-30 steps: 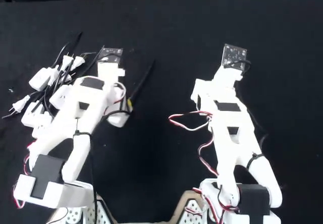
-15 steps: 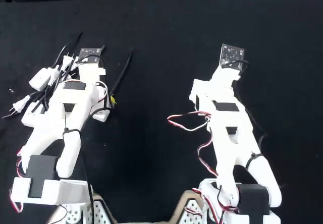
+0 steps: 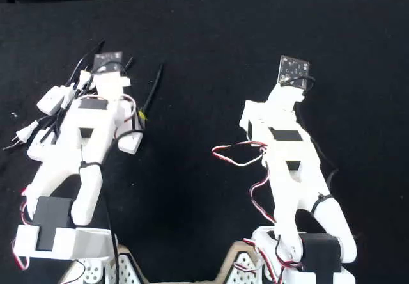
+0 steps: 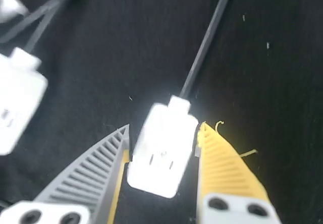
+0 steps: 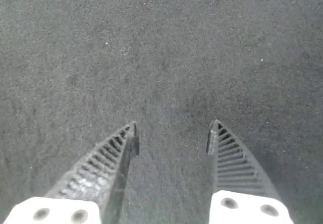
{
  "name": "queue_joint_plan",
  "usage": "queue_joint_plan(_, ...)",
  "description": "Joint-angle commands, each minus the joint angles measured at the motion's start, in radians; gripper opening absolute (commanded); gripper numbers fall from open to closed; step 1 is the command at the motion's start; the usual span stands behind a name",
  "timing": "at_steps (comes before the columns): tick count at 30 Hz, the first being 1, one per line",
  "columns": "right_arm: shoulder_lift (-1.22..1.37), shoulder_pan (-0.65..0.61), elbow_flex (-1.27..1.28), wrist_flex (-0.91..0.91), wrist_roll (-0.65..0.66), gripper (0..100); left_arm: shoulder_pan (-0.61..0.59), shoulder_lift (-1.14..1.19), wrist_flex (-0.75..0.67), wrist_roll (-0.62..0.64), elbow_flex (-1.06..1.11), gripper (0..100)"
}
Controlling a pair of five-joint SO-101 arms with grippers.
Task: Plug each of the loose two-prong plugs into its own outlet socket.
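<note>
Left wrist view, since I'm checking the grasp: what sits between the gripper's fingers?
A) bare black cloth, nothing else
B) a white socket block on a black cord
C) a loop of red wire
B: the white socket block, slots facing the camera and its black cord running away from it, sits between the two fingers of the left gripper, which press on its sides.

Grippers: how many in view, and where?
2. The left gripper clamps a white socket; the right gripper hangs open over the black table.
</note>
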Motion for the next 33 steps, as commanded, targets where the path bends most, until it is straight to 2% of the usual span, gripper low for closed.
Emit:
queue_joint_plan(1,0.004,-0.021,-0.056,-0.002,-0.009,21.2,-0.077,-0.037,-0.008,0.003,-0.081,22)
queue_joint_plan(7,0.004,-0.023,-0.058,-0.002,-0.009,21.2,-0.174,-0.038,-0.003,-0.020,-0.051,22)
queue_joint_plan(12,0.004,-0.023,-0.058,-0.002,-0.009,21.2,-0.125,-0.040,-0.003,-0.190,0.033,22)
queue_joint_plan(18,0.004,-0.023,-0.056,-0.002,-0.009,21.2,-0.147,-0.041,0.008,-0.212,0.005,22)
queue_joint_plan(21,0.004,-0.023,-0.056,-0.002,-0.009,21.2,-0.136,-0.063,0.181,-0.215,-0.079,22)
queue_joint_plan(24,0.004,-0.023,-0.058,-0.002,-0.009,21.2,-0.056,-0.100,0.385,-0.215,-0.145,22)
queue_joint_plan(26,0.004,-0.032,-0.058,-0.002,-0.009,21.2,0.002,-0.117,0.440,-0.216,-0.153,22)
queue_joint_plan(28,0.004,-0.049,-0.053,0.000,-0.009,21.2,0.031,-0.126,0.411,-0.216,-0.124,22)
queue_joint_plan(33,0.004,-0.049,-0.050,0.000,-0.009,21.2,-0.041,-0.138,0.282,-0.216,-0.093,22)
